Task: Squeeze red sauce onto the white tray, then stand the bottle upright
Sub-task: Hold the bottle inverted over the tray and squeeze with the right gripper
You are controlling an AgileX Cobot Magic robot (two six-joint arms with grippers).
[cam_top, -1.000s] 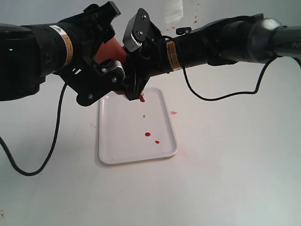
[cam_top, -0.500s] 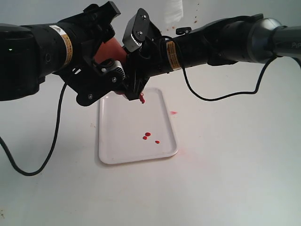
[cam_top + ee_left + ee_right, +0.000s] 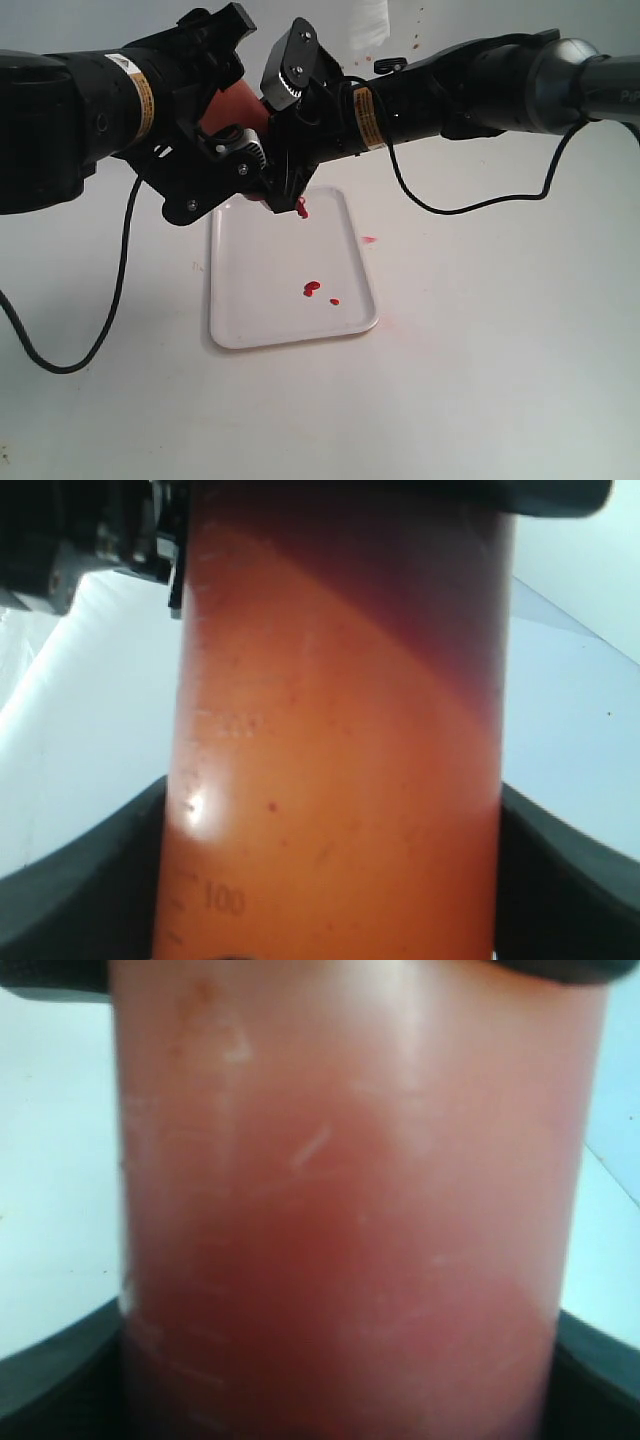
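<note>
Both arms hold the bottle (image 3: 234,104) tilted above the far end of the white tray (image 3: 245,320), its red-stained nozzle (image 3: 301,207) pointing down. My left gripper (image 3: 222,128) is shut on the bottle's body (image 3: 340,750), which fills the left wrist view between the dark fingers (image 3: 85,880). My right gripper (image 3: 282,165) is shut on the same bottle (image 3: 350,1220) nearer the nozzle. Small blobs of red sauce (image 3: 312,289) lie on the tray's right half, with one smaller drop (image 3: 334,301) beside them.
A faint pinkish-red smear (image 3: 369,240) stains the white table right of the tray. Black cables (image 3: 112,310) hang from both arms, the right one (image 3: 470,205) looping over the table. Red specks mark the back wall (image 3: 372,45).
A falling drop has landed on the tray and merged with the blobs there. Both arms and the bottle have stayed in place.
</note>
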